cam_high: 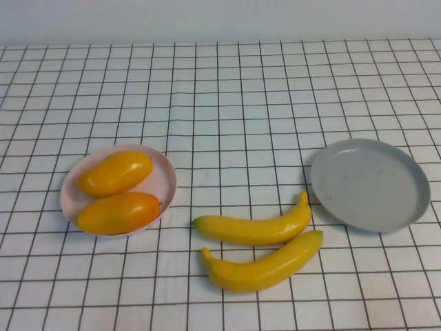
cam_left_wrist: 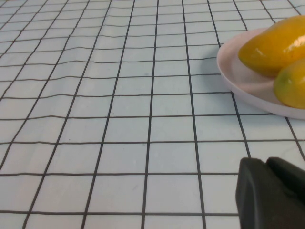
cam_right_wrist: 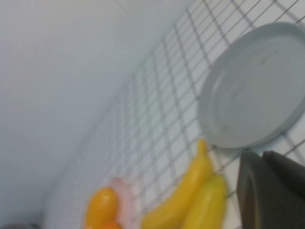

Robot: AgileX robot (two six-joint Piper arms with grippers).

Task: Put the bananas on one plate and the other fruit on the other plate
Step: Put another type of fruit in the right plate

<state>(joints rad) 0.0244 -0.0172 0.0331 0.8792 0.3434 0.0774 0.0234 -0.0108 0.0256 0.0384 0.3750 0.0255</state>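
**2 bananas loose on the bench, 2 mangoes on the pink plate**

Nearest the robot lie the 2 bananas, side by side on the gridded bench [cam_high: 227, 89], in front of the gap between the plates. The near banana [cam_high: 265, 265] sits just beside the far banana [cam_high: 255, 227]; whether they touch cannot be told. The far one's tip points up toward the grey plate [cam_high: 370, 183] and ends just beside its rim.

The grey plate, on the right, carries nothing. The pink plate [cam_high: 164, 181], on the left, holds the 2 mangoes: the near mango [cam_high: 118, 212] and the far mango [cam_high: 115, 172], lying close together.

Neither arm shows in the high view. The left gripper [cam_left_wrist: 271, 193] appears only as a dark corner in its wrist view, over bare bench near the pink plate's rim. The right gripper [cam_right_wrist: 271, 191] shows likewise, near the bananas and the grey plate. For both, the jaws are clenched, with nothing between them.
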